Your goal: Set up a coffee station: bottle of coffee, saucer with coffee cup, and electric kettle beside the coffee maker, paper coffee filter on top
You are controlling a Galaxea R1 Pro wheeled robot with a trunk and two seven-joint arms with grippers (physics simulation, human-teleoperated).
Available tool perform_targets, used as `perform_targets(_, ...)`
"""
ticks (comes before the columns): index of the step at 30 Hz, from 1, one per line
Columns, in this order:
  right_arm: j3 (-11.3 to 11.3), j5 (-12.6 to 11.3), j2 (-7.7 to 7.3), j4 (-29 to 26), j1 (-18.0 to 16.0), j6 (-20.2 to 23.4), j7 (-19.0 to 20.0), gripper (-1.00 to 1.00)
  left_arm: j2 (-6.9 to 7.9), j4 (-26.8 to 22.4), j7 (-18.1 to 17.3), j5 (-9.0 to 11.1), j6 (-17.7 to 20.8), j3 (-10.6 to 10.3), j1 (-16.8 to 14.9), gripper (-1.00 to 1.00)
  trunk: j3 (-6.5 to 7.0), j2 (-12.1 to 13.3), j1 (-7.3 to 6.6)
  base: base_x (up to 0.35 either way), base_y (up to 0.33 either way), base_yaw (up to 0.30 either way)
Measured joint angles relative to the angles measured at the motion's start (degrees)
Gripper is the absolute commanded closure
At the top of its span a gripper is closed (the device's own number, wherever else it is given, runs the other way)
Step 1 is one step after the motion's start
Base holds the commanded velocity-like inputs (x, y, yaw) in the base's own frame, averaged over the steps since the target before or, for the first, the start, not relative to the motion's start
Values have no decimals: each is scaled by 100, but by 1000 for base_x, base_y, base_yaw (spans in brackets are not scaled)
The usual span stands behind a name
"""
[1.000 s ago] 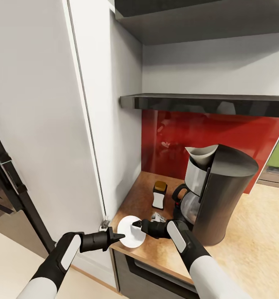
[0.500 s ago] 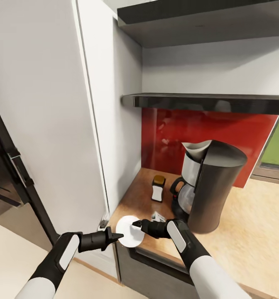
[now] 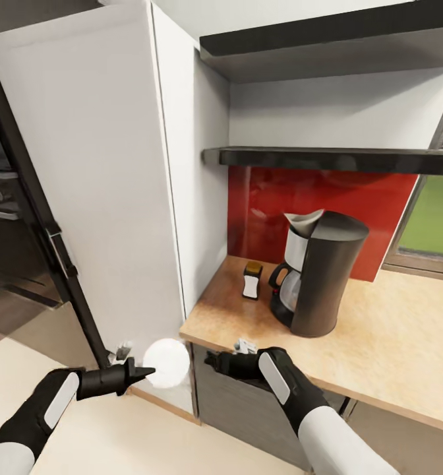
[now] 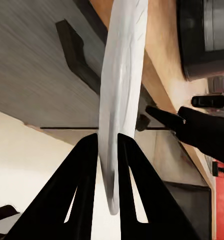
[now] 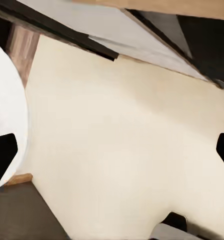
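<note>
Left gripper (image 3: 141,373): jaws clamped on the rim of the small flat round white saucer (image 3: 167,363), held off the light-wood kitchen countertop (image 3: 380,343). Right gripper (image 3: 211,361): beside the saucer, jaws spread. Beyond it: tall dark-grey cylindrical coffee maker (image 3: 320,274), white paper coffee filter (image 3: 302,221) on top; small white-labelled bottle of coffee (image 3: 251,280) alongside.

The coffee maker (image 3: 320,274) and the bottle of coffee (image 3: 252,280) are crowding the countertop (image 3: 393,343) corner beside the white cabinet wall (image 3: 205,198). Bare countertop is lying open in front of them and off to the right, under the kitchen shelf (image 3: 340,158).
</note>
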Motion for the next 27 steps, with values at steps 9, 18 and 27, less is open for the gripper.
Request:
perform_targets(9,140,-1,-1,-287,0,6,-9,-100,623,0,-860,-2,25,21,-5,100,0,0,-2,-294,157,0)
perform_targets(18,332,288,0,1813,3,-111,-14,-100,593,-16,-948,21,91,18,-88,100,-2,0,-4,-19,12,0)
perform_targets(27,508,1922,-290,3742,442,-2381,-250,-100,-288,-74,-892,126,110,14,-330,100,-2,0,-4,0,0,0)
